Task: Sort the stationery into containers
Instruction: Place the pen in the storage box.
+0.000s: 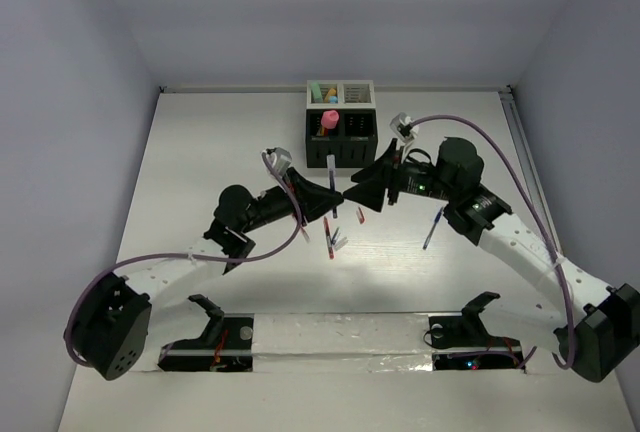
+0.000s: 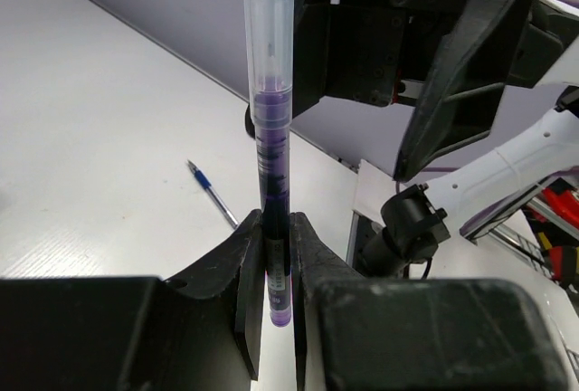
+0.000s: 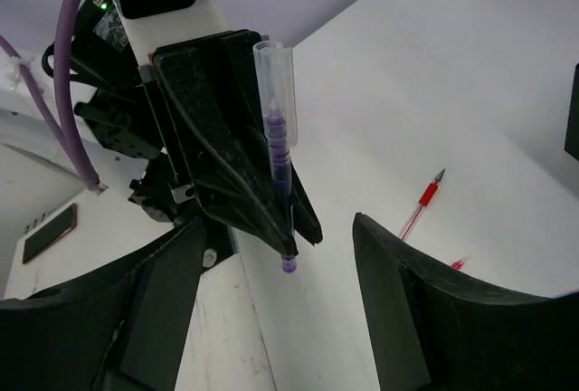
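since the left tool (image 2: 274,228) pinches the purple pen (image 2: 271,138) low, the wide-open empty right tool (image 3: 276,228) should close squarely higher up.

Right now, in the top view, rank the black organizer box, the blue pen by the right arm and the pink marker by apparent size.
1. black organizer box
2. blue pen, long but thin
3. pink marker; it stands in the box and is seen nearly end-on, so its real length may be hidden.
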`<state>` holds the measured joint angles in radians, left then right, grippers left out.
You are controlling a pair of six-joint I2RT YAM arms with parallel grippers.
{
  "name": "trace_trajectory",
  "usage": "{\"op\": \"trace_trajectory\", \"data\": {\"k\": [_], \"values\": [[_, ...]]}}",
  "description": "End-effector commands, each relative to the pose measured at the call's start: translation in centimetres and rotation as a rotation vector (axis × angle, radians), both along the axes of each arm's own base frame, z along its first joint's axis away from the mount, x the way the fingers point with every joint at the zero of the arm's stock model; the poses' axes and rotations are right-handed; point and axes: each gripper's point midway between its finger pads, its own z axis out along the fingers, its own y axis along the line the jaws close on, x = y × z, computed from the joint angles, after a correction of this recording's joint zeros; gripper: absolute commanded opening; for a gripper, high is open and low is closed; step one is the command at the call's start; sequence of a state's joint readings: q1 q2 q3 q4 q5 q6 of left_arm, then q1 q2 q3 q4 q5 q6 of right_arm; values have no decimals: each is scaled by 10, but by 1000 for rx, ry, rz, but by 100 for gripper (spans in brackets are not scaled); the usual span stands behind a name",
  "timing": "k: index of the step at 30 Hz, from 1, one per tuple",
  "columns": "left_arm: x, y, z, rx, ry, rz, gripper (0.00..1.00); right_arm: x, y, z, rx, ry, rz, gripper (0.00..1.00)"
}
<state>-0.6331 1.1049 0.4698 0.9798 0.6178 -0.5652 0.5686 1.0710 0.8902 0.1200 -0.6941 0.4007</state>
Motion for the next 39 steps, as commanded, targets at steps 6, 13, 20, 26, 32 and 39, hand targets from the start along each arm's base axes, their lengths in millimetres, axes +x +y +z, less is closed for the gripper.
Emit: {"op": "trace_trajectory", "data": {"k": [6,13,20,26,32,39], "values": [[-15,-11,28,-87,-98,-88,0,-2,12,26,70,-66,101,60],[-18,-22,25,-88,-84,-119,0,3,18,21,80,-57,116,53],[-19,-23,29,-97,-89,-117,0,7,20,8,65,-27,110,37],[-18,-21,35,-104,-102,-100,0,9,19,3,50,-14,92,15],[-9,-18,31,-70,-76,-41,25,22,14,8,58,-30,1,0],[4,-1,13,-6,-60,102,58,66,8,18,93,-64,-215,0]]}}
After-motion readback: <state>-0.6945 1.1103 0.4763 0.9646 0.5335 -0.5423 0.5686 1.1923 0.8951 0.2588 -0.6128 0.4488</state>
